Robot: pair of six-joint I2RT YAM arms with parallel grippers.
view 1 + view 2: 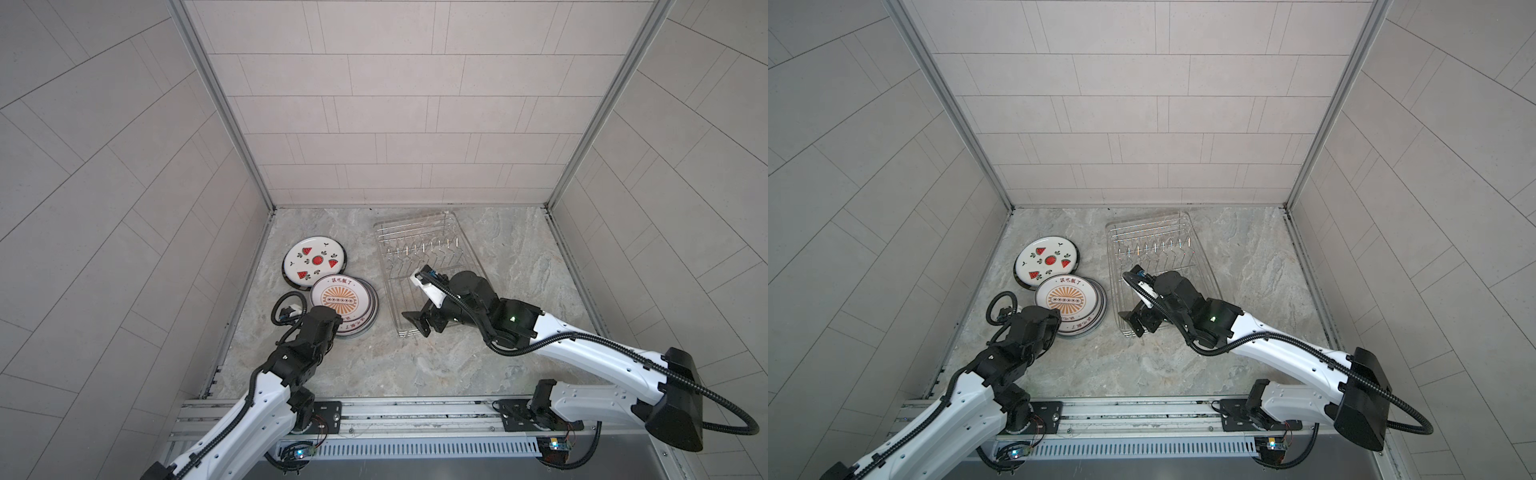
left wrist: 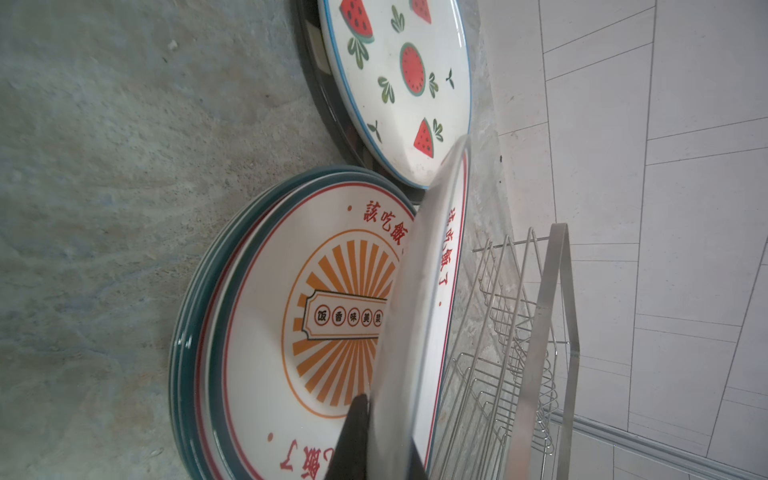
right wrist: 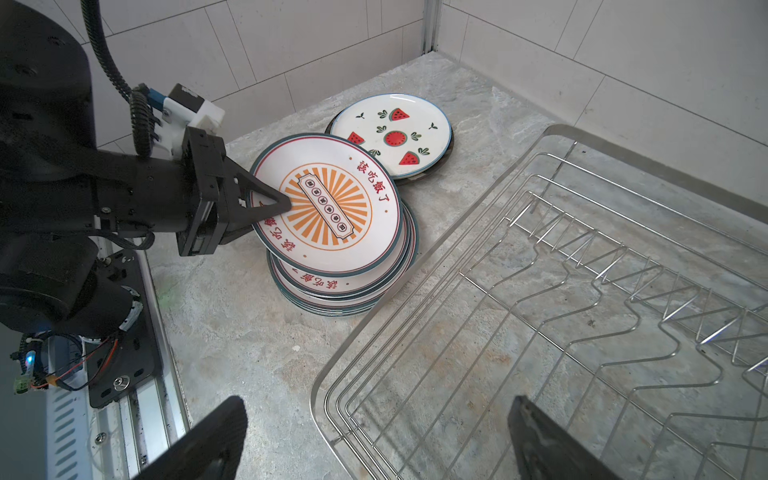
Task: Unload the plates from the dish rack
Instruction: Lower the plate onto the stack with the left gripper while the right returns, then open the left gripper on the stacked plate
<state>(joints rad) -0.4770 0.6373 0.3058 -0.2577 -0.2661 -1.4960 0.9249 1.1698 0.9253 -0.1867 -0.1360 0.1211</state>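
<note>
Top sunburst plate [image 3: 332, 208] is clamped at its rim by left gripper [image 3: 286, 203] and held tilted over the plate stack [image 3: 345, 297], left of dish rack [image 1: 419, 239]. Watermelon plate [image 3: 395, 137] is laid just behind the stack. Right gripper [image 1: 417, 323] is held spread wide over the rack's near end.

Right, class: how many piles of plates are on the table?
2. The watermelon pile sits back left; the sunburst pile lies nearer, left of the rack, its top plate in the left gripper. Lower plates are mostly hidden.
</note>
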